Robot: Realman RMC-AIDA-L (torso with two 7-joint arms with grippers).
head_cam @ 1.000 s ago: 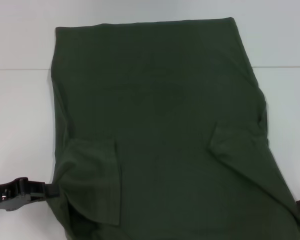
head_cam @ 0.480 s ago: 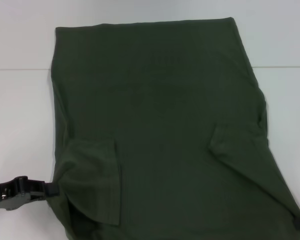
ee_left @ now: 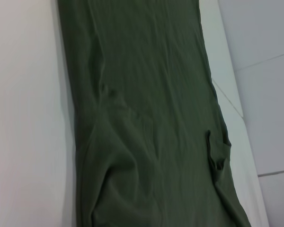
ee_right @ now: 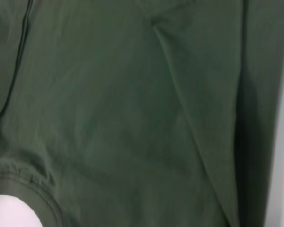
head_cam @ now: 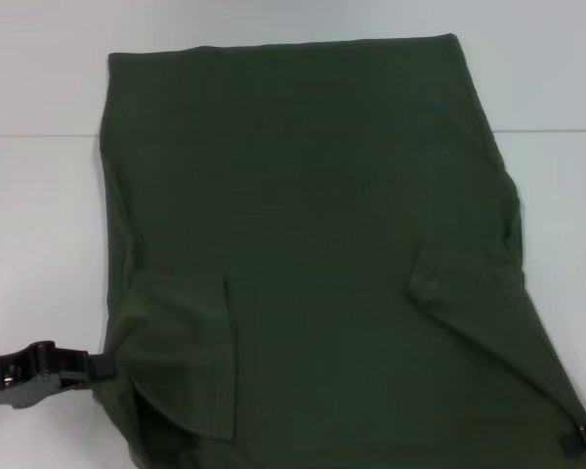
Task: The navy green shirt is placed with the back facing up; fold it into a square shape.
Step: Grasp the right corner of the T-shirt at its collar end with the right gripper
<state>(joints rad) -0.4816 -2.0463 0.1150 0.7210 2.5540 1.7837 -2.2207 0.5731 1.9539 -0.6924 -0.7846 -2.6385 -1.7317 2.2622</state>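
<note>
The navy green shirt point(head_cam: 313, 215) lies back up on the white table point(head_cam: 39, 225), filling most of the head view. Both short sleeves are folded inward onto the body, one at the near left point(head_cam: 181, 352) and one at the right point(head_cam: 464, 283). My left gripper point(head_cam: 100, 365) is at the shirt's near-left edge, its thin fingers pinched on the fabric. My right gripper point(head_cam: 578, 439) is at the near-right corner, mostly out of view, with the shirt's edge running into it. The shirt also fills the left wrist view point(ee_left: 151, 118) and the right wrist view point(ee_right: 123, 104).
The white table shows bare at the left, the right point(head_cam: 566, 195) and beyond the shirt's far hem point(head_cam: 283, 46). A thin seam line point(head_cam: 39, 135) crosses the table behind the shirt. Nothing else is on the table.
My right gripper has moved nearer and slightly inward along the bottom-right corner, and the shirt's edge has stayed where it was. My left gripper has stayed where it was. The rest of the shirt lies as before.
</note>
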